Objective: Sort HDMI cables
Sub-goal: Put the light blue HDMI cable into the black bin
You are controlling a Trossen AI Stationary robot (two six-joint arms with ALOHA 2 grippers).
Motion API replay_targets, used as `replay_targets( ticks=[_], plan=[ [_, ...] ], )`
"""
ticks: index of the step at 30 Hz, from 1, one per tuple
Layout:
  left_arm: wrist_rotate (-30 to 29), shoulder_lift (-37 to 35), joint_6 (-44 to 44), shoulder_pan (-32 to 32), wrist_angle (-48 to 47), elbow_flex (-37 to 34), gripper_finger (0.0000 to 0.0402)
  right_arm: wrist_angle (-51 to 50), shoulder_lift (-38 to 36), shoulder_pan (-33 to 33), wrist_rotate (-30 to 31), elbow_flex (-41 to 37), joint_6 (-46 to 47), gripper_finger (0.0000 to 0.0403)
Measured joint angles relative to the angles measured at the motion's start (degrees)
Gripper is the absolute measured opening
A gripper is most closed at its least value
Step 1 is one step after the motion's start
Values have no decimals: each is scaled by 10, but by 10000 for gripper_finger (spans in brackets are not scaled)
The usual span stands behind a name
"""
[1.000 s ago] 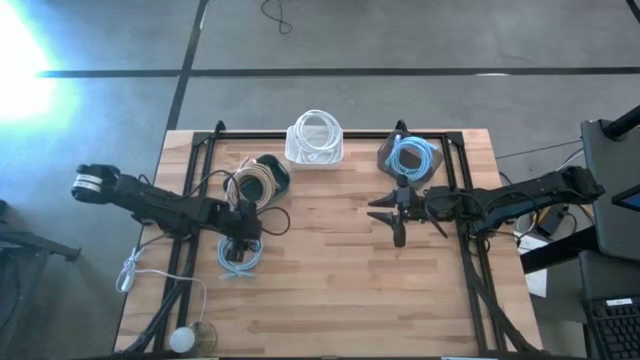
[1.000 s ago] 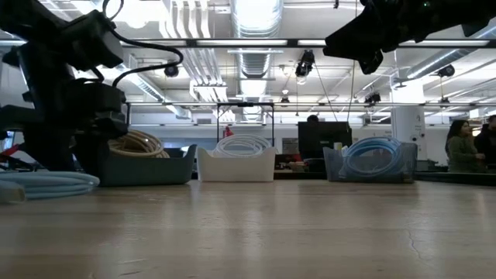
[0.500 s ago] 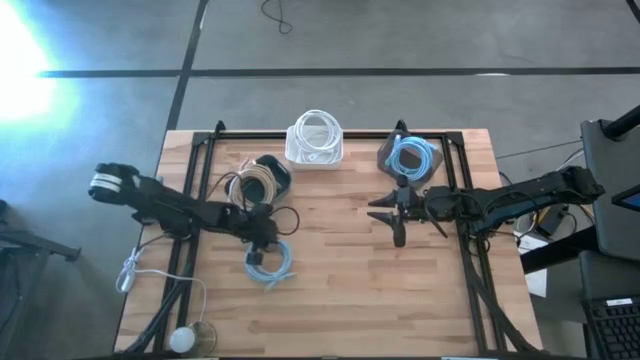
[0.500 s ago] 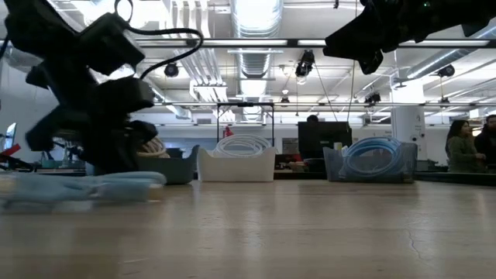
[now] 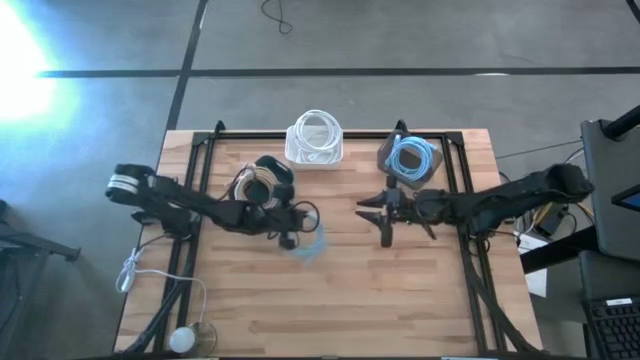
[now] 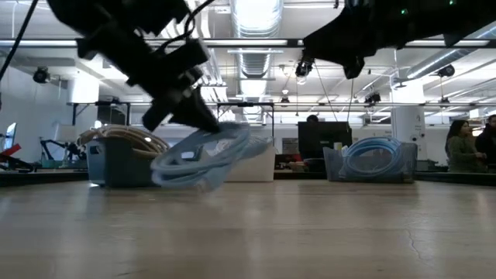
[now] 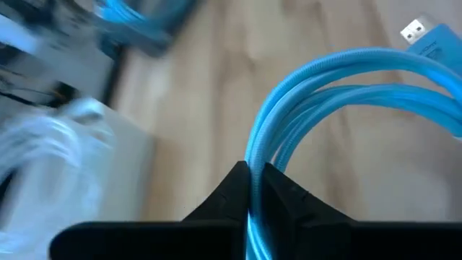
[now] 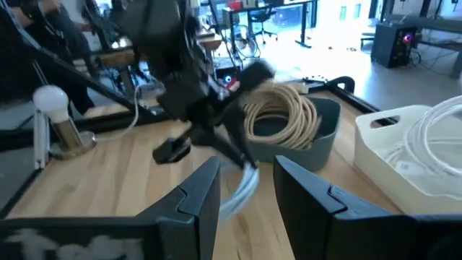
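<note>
A light blue HDMI cable coil (image 5: pixel 311 243) hangs from my left gripper (image 5: pixel 291 236), which is shut on it near the table's middle. In the low view the coil (image 6: pixel 208 157) tilts below the gripper (image 6: pixel 192 118). My right gripper (image 5: pixel 385 216) hovers open to the right of it, fingers (image 8: pixel 195 193) apart with nothing between them. At the far side stand a dark bin with a tan coil (image 5: pixel 262 180), a white bin with a white coil (image 5: pixel 316 139) and a grey bin with a blue coil (image 5: pixel 408 157). My left gripper pinches several strands of the coil's rim (image 7: pixel 257 167) between its two fingers. The fingers slant down from the table's left and lie across the strands. The coil hangs tilted below them, its plug end (image 7: pixel 414 31) away from the hold and its low edge (image 6: pixel 191 183) just over the table.
A lamp with a round white bulb and a white cord stands at the table's near left corner. Bare wood lies between the grippers and toward the near edge. People (image 6: pixel 463 151) stand in the room behind.
My left gripper has gone toward the table's right edge and up, taking the light blue coil along. The coil lay flat near the table's left; it slid across the wood, then rose and now hangs tilted. My right gripper has shifted a little toward the left.
</note>
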Motion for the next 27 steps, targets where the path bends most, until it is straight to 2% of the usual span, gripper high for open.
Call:
replay_targets(
  ticks=[7,9,16,19,23,27],
  plan=[
    [-53,37,61,0,-1,61,31,0,111,-6,-1,57,-11,123],
    [-55,42,63,0,1,71,32,-34,141,-6,-2,89,-11,123],
    [-62,36,63,-4,4,76,29,-244,227,-5,6,219,19,123],
    [-79,31,67,-10,5,78,29,-266,256,-8,30,261,59,123],
    [-97,30,92,-24,5,80,29,-289,285,-12,28,306,82,123],
    [-146,31,116,-45,10,79,30,-343,297,-19,30,344,96,123]
  ],
)
